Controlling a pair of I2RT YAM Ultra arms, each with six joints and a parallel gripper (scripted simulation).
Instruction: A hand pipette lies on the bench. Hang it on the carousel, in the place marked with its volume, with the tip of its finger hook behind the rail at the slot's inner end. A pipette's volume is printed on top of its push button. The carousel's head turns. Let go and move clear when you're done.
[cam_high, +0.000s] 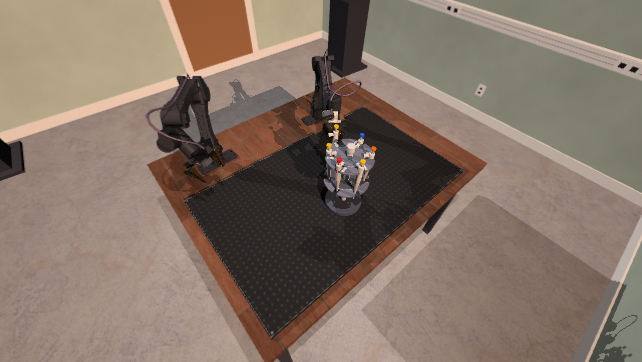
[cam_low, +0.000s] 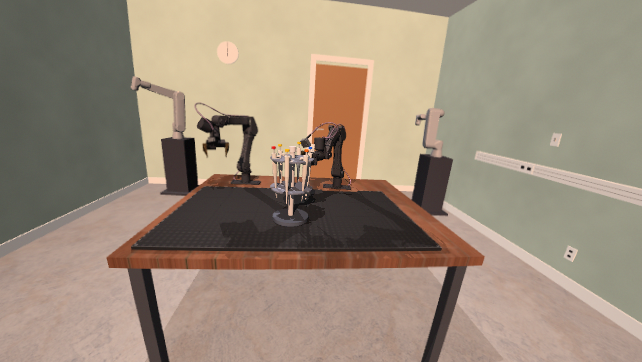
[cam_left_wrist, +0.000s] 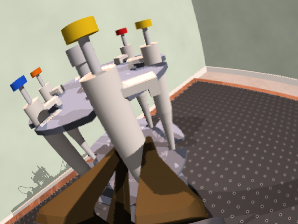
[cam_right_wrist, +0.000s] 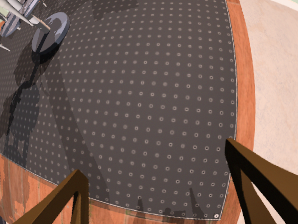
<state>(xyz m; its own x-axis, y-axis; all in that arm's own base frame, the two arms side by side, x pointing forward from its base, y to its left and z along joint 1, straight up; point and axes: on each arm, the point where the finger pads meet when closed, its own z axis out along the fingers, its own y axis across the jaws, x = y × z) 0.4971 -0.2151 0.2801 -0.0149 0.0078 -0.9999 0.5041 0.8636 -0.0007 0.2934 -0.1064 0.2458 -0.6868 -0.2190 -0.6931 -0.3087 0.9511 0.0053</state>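
A white hand pipette with a round yellow push button (cam_high: 336, 131) (cam_left_wrist: 112, 107) is grasped by its tapering lower body in the left pincer (cam_high: 334, 135) (cam_low: 314, 159) (cam_left_wrist: 136, 146), whose brown fingers are closed around it. The pipette is held above the bench (cam_high: 255, 132) (cam_low: 295, 261) (cam_left_wrist: 280, 94) (cam_right_wrist: 245, 90), button up and tilted in the left wrist view, beside the grey-blue two-tiered round carousel (cam_high: 350, 165) (cam_low: 290, 214) (cam_left_wrist: 75, 107) (cam_right_wrist: 61, 26). Its white finger hook (cam_left_wrist: 141, 83) is seen projecting from the upper body. Whether the pipette is touching the carousel cannot be told, and the volume on its button cannot be read.

Five other pipettes are hung around the carousel's head: two with yellow buttons, one with red, one with orange and one with blue. The carousel is stood on a black dotted mat (cam_high: 260, 240) (cam_low: 200, 225) (cam_left_wrist: 240, 135) (cam_right_wrist: 150, 100).

The right pincer (cam_high: 211, 171) (cam_low: 216, 154) (cam_right_wrist: 149, 164) is spread wide with nothing grasped, and is held well apart from the carousel, near a corner of the mat.
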